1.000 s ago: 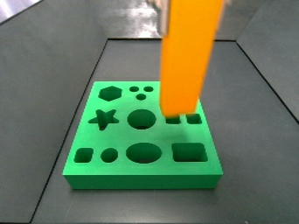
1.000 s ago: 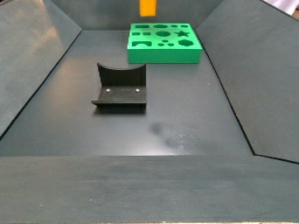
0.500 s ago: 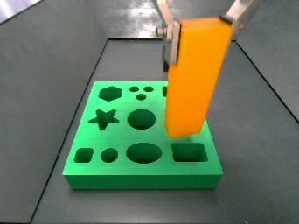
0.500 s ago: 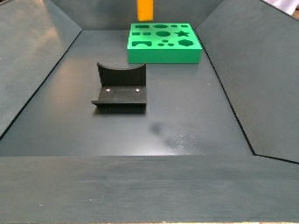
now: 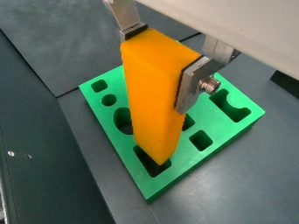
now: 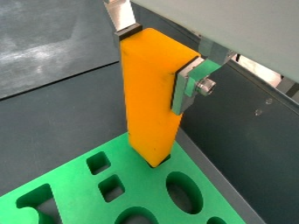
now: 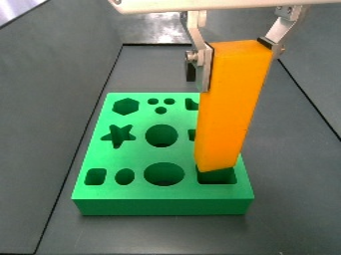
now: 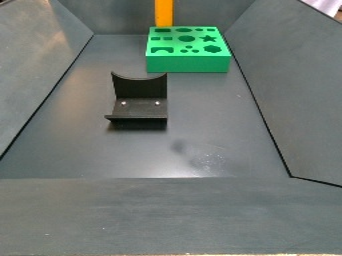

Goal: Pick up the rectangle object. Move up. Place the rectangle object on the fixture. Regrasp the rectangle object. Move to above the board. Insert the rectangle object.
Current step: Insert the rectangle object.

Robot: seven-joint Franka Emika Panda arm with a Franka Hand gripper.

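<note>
1. The fixture is sitting well apart from the board.
2. The gripper is clamping the rectangle object upright, its lower end just above a rectangular hole at the board's corner.

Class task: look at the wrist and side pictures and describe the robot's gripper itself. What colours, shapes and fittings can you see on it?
The gripper, up above the board, has two flat silver metal fingers, thin plate-like strips. In both wrist views a round silver bolt head sits on one finger's outer face. In a side view the fingers hang from a pale, whitish body. No cables or markings show.
</note>
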